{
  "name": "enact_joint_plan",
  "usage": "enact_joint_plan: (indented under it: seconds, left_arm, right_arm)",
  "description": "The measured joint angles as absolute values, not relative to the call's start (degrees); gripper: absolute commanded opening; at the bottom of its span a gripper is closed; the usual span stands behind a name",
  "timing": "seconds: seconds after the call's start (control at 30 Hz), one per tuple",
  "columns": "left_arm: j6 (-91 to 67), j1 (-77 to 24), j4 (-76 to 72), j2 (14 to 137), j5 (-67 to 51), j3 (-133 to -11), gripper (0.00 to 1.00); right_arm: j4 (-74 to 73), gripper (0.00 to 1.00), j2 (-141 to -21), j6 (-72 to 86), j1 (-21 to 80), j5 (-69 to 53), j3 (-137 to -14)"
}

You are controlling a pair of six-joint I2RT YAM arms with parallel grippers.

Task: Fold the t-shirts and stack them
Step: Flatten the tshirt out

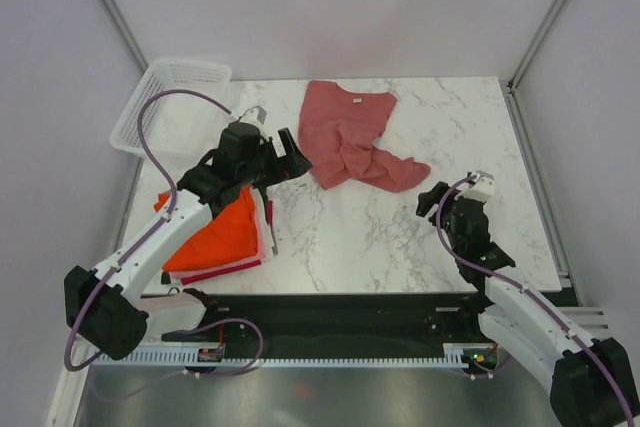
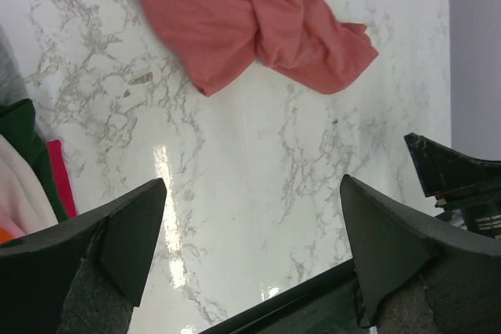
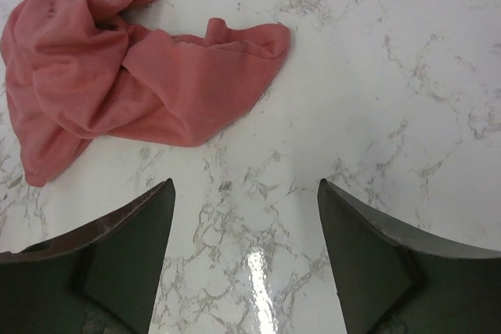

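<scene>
Stack point(image 1: 228, 232) partly hidden under left arm point(image 1: 150, 247); lower shirts point(image 1: 240, 264) barely visible.

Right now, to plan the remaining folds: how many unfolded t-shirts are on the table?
1: the crumpled pinkish-red t-shirt, far middle of the table. Others sit in the folded stack at left, orange-red on top, partly hidden under the left arm.

One crumpled pinkish-red t-shirt point(image 1: 345, 132), one stack of folded t-shirts point(image 1: 225, 235), one white mesh basket point(image 1: 137, 115), two robot arms point(image 1: 150, 247) point(image 1: 512, 294)
</scene>
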State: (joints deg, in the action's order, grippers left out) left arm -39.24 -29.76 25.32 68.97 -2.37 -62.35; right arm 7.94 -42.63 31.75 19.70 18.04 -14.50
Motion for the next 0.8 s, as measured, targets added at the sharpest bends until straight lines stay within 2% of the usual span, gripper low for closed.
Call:
enact_joint_plan:
  seconds: [0.03, 0.17, 0.4, 0.5, 0.57, 0.7, 0.77, 0.8]
  left_arm:
    - [-39.11, -29.76, 24.99, 69.08, -2.0, -61.21, 1.0]
    - [-38.94, -29.76, 24.86, 70.61, -1.78, -59.44, 1.0]
    - [-38.92, -28.86, 23.03, 76.2, -3.07, -59.51, 1.0]
    - [-38.89, -28.21, 19.75, 77.47, -3.2, -58.48, 1.0]
    - [-38.85, -27.57, 13.47, 77.41, -4.6, -55.27, 1.0]
    - [-38.09, -26.83, 2.57, 77.71, -9.32, -47.51, 0.97]
    - [-37.47, -26.85, 0.34, 79.2, -11.42, -46.81, 0.95]
    - [-37.08, -26.85, -1.3, 80.29, -12.38, -46.83, 0.95]
  right_arm:
    - [7.42, 0.7, -43.66, 32.01, 19.7, 18.41, -14.87]
    - [2.35, 0.52, -50.57, 32.71, 19.68, 20.56, -20.34]
    - [-2.42, 0.61, -66.5, 32.86, 16.56, 19.25, -36.67]
    - [-3.2, 0.85, -74.94, 33.34, 14.09, 16.69, -42.98]
    - [-3.77, 0.88, -80.14, 33.06, 13.17, 15.59, -46.33]
    - [-4.82, 0.8, -91.02, 32.62, 12.69, 12.91, -53.45]
    - [-5.3, 0.69, -94.78, 32.47, 12.69, 11.46, -55.75]
    - [-5.45, 0.6, -96.49, 32.38, 12.69, 10.83, -56.8]
